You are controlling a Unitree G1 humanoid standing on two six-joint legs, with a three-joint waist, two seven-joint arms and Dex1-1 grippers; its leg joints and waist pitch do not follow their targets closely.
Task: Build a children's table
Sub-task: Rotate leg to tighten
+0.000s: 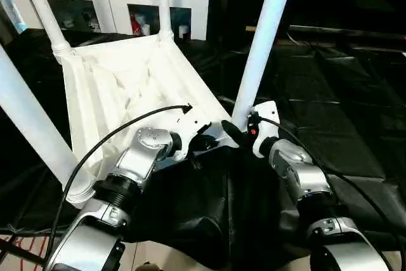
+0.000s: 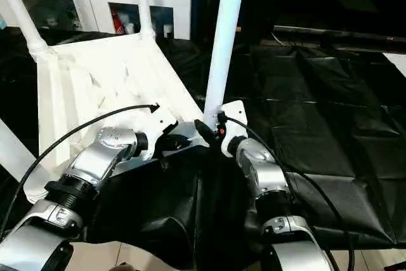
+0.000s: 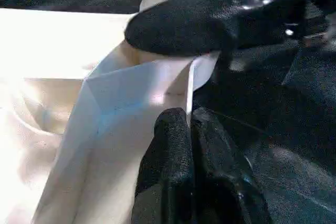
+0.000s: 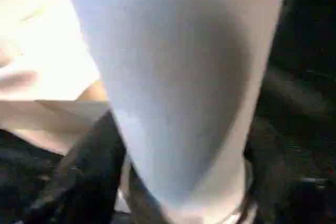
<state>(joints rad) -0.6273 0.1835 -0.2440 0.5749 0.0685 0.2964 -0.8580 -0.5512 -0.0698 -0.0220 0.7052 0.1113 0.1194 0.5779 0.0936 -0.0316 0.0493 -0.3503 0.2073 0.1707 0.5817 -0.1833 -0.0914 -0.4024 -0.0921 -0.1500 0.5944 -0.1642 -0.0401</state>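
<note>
We see the white plastic children's table lying upside down on black sheeting, legs cut off above. Our left gripper is clenched at its rim; our right gripper straddles the near leg, contact hidden.
</note>
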